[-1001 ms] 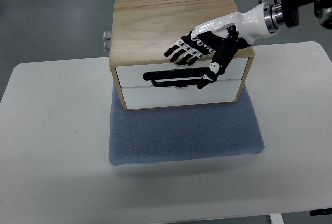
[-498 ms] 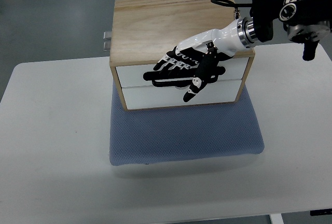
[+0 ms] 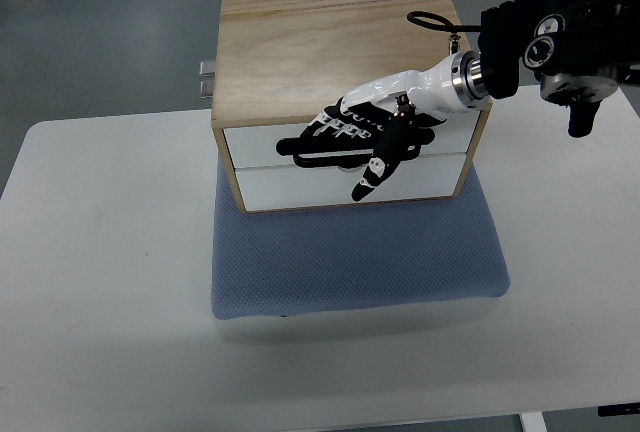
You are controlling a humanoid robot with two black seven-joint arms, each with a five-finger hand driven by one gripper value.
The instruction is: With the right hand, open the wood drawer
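Observation:
A light wood box (image 3: 320, 52) with two white drawer fronts stands on a blue mat (image 3: 350, 262). Both drawers sit flush and closed. The top drawer (image 3: 255, 145) has a long black handle (image 3: 290, 148); the lower drawer (image 3: 300, 187) lies under it. My right hand (image 3: 345, 157), white with black fingers, reaches in from the upper right across the box's front edge. Its fingers (image 3: 335, 130) lie spread over the middle of the black handle, and the thumb (image 3: 368, 177) points down over the lower drawer front. The hand grips nothing that I can see. The left arm is out of view.
The mat lies on a white table (image 3: 100, 252) that has bare surface to the left, right and front. A small metal fitting (image 3: 205, 80) sticks out from the box's left side. Grey floor lies beyond the table.
My right hand has come down and leftward from the box's top edge onto the top drawer's handle. The drawers have not moved.

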